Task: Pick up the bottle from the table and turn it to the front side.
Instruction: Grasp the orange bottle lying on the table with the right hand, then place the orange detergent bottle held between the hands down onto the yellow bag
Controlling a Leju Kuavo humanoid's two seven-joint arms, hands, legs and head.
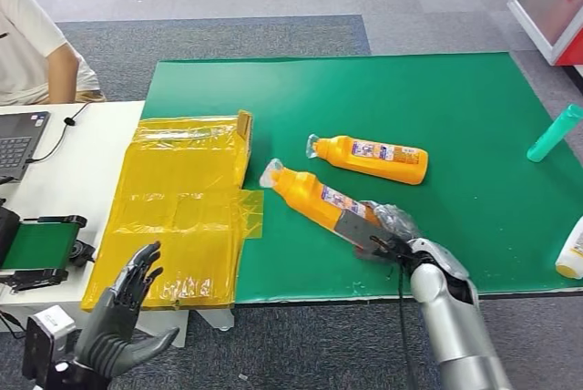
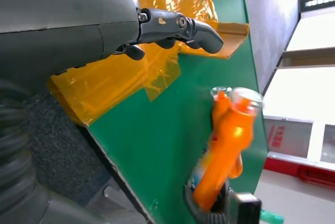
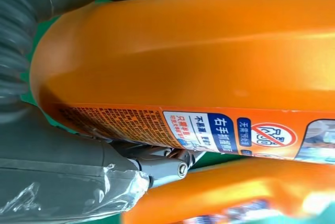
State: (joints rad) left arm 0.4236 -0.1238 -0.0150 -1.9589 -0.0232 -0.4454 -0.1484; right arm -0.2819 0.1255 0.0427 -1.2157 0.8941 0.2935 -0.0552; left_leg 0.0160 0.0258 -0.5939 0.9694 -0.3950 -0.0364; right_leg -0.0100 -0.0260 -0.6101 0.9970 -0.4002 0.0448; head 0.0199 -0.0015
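Right now my right hand [image 1: 385, 235] is wrapped around the base end of an orange plastic bottle with a clear cap and a printed label [image 1: 312, 194]; in the right wrist view my fingers [image 3: 166, 164] press against the label side of that bottle [image 3: 189, 67]. The bottle points from my hand towards ten o'clock, cap end farthest from me, over the green mat covering the table [image 1: 426, 98]. In the left wrist view the held bottle [image 2: 225, 145] looks raised off the mat, cap end tilted up, though the picture is blurred there.

Just beyond it, towards twelve o'clock, a second orange bottle of the same kind [image 1: 371, 158] lies flat on the mat, cap towards nine o'clock.

My left hand [image 1: 120, 313] hovers at seven o'clock, near the table edge, fingers spread and holding nothing, beside a flattened sheet of yellow translucent plastic [image 1: 182, 217] that covers the mat's nine o'clock side.

At three o'clock a teal tube [image 1: 553, 133] lies on the mat, and a white bottle [image 1: 572, 253] sits at the edge of view. At ten o'clock a person in a white shirt [image 1: 31, 39] sits by a laptop [image 1: 21, 139].
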